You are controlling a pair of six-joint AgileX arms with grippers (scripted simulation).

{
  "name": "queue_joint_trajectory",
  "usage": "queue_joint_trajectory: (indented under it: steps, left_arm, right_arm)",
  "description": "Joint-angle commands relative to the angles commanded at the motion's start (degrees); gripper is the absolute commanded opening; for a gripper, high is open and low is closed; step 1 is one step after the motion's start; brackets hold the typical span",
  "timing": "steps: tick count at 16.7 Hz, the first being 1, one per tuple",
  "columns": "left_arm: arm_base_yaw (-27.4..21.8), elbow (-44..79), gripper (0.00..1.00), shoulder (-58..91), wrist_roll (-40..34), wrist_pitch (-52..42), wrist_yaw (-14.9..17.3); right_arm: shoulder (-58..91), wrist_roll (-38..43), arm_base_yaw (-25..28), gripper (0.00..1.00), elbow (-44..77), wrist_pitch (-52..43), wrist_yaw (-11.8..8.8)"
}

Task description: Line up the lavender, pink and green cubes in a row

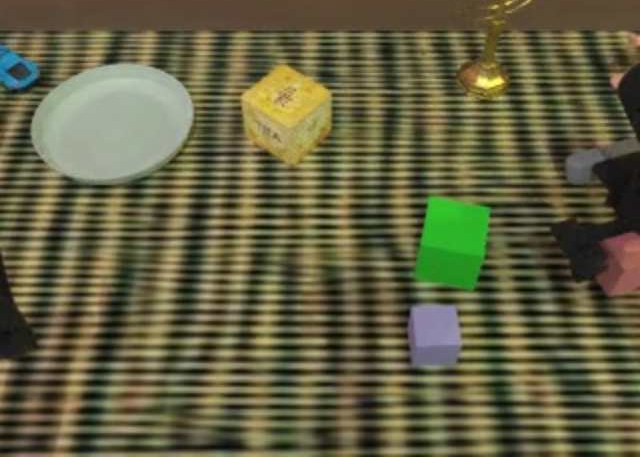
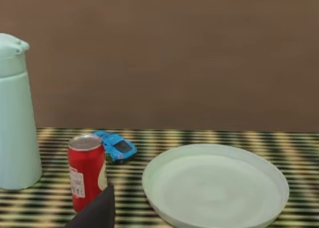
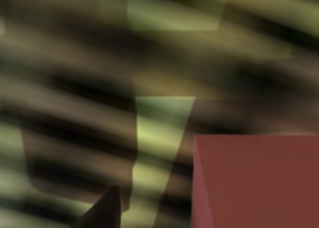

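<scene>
The bright green cube [image 1: 452, 242] stands right of the table's middle, with the small lavender cube [image 1: 434, 334] just in front of it, a narrow gap between them. At the right edge sits the salmon pink cube [image 1: 624, 265], which fills a corner of the right wrist view [image 3: 254, 180]. My right gripper [image 1: 598, 259] is low at that cube, open; one dark finger [image 3: 107, 210] stands apart from the cube's side, and the other finger is hidden. My left gripper [image 1: 10, 327] is parked at the left edge, open and holding nothing.
A yellow cube printed "TEA" [image 1: 287, 113] and a pale green plate [image 1: 60, 147] sit at the back left. A blue toy car [image 1: 15, 69] and a gold candelabra [image 1: 486, 75] are along the back. A red can [image 2: 87, 170] and a pale jug [image 2: 15, 118] show beside the plate.
</scene>
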Motion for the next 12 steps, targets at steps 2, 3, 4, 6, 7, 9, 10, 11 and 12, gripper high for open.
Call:
queue_joint_trajectory:
  steps: [2, 3, 4, 6, 7, 9, 10, 11, 12]
  left_arm:
    - [0.0, 0.0, 1.00, 0.0, 0.0, 0.0, 0.0]
    - [0.0, 0.0, 1.00, 0.0, 0.0, 0.0, 0.0]
    - [0.0, 0.0, 1.00, 0.0, 0.0, 0.0, 0.0]
    - [0.0, 0.0, 1.00, 0.0, 0.0, 0.0, 0.0]
    - [0.0, 0.0, 1.00, 0.0, 0.0, 0.0, 0.0]
    - [0.0, 0.0, 1.00, 0.0, 0.0, 0.0, 0.0]
    - [0.0, 0.0, 1.00, 0.0, 0.0, 0.0, 0.0]
    - [0.0, 0.0, 1.00, 0.0, 0.0, 0.0, 0.0]
    - [0.0, 0.0, 1.00, 0.0, 0.0, 0.0, 0.0]
  right_arm:
    - [0.0, 0.0, 0.0, 0.47, 0.0, 0.0, 0.0]
    - [0.0, 0.0, 0.0, 0.40, 0.0, 0.0, 0.0]
    - [0.0, 0.0, 0.0, 0.32, 0.0, 0.0, 0.0]
    - [0.0, 0.0, 0.0, 0.17, 0.0, 0.0, 0.0]
    - [0.0, 0.0, 0.0, 0.10, 0.0, 0.0, 0.0]
    - [0.0, 0.0, 0.0, 0.00, 0.0, 0.0, 0.0]
    - [0.0, 0.0, 0.0, 0.00, 0.0, 0.0, 0.0]
    - [0.0, 0.0, 0.0, 0.00, 0.0, 0.0, 0.0]
    - [0.0, 0.0, 0.0, 0.00, 0.0, 0.0, 0.0]
